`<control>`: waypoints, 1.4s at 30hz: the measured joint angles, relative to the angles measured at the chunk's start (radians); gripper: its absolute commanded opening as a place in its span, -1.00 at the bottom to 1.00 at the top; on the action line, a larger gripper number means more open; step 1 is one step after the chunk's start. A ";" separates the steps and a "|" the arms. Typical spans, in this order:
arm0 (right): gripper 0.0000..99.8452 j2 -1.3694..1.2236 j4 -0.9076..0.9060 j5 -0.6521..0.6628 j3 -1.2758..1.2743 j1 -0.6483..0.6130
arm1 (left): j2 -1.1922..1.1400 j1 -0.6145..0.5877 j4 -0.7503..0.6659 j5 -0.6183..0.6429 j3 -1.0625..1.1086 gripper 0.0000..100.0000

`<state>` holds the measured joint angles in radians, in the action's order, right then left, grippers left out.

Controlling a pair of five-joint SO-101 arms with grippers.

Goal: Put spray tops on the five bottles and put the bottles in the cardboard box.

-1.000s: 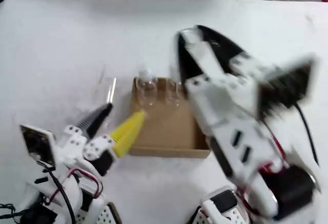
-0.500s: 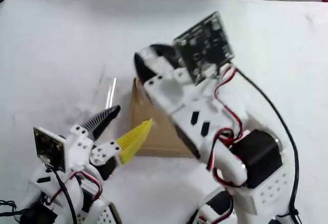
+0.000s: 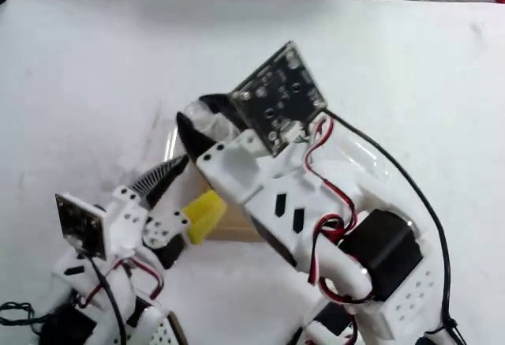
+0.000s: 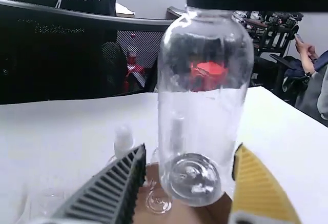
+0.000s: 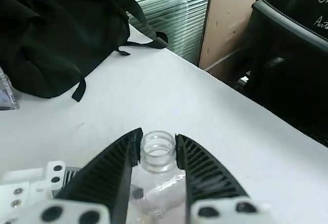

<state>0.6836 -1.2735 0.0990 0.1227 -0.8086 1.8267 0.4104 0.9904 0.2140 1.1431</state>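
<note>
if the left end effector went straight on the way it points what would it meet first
The bottle, held by the right end effector, just ahead between the left end effector's open fingers; depth is unclear.

Clear bottle (image 4: 205, 96); black right gripper (image 5: 157, 138); yellow-grey left gripper (image 4: 189, 155).

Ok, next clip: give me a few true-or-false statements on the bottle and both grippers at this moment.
1. The right gripper holds a clear bottle by its neck. True.
2. That bottle has a spray top on. False: its threaded neck is open and bare.
3. The left gripper is shut on the bottle. False: its grey and yellow fingers stand open on either side of it, with gaps.
4. A black bag lies on the white table. True.
</note>
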 measured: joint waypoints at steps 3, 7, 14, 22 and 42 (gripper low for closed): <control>-0.97 0.000 -0.023 0.000 0.000 0.017 | 0.000 -0.048 -0.051 -0.002 0.034 -0.48; -0.97 0.000 -0.068 0.000 0.000 0.046 | 0.000 -0.107 -0.069 -0.002 0.037 -0.48; -0.97 0.000 -0.097 0.000 0.000 0.049 | 0.000 -0.120 -0.072 -0.002 0.043 -0.48; -0.97 0.000 -0.115 0.025 0.003 0.049 | 0.000 -0.120 -0.072 -0.002 0.043 -0.48; -0.97 -0.373 -0.419 0.133 0.353 0.733 | 0.000 -0.580 -0.020 0.084 0.020 -0.49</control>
<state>0.3107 -1.6924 0.2325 0.4757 -0.0752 1.8267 -0.1695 0.9705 0.2984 1.1630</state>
